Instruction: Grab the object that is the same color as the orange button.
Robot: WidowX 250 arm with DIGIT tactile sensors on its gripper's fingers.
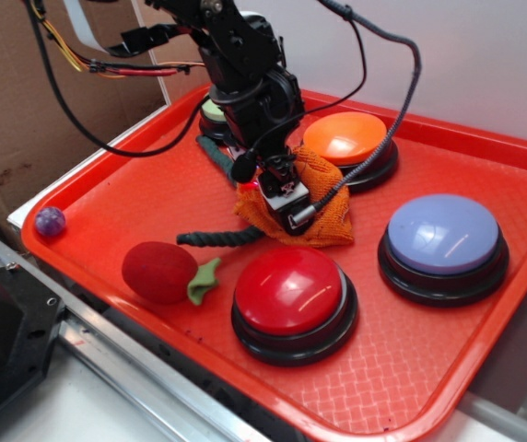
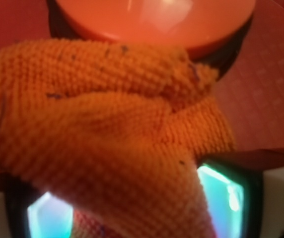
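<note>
Your cloth (image 1: 323,198) lies bunched on the red tray (image 1: 429,368), near its middle, just in front of the orange button (image 1: 345,138) and touching or nearly touching its base. In the wrist view the cloth (image 2: 107,124) fills most of the picture, its coarse knit and a few dark specks clear, and a fold of it runs down between the two glowing fingers (image 2: 224,191) at the bottom edge. So the gripper (image 2: 132,213) is pinching the cloth, with the orange button (image 2: 152,20) right behind it at the top.

From the exterior view you cannot see the fingertips; the gripper (image 1: 277,198) and arm cover the cloth's middle, and its sides and lower hem show. That view gives you the rest of the tray instead: a red button (image 1: 291,290) in front, a blue button (image 1: 443,235) to the right, a pale green button (image 1: 213,112) mostly hidden behind the arm, a red plush ball (image 1: 158,272) with a green leaf at front left, a dark rope (image 1: 217,238) between ball and cloth, and a small purple ball (image 1: 50,221) on the left rim.
</note>
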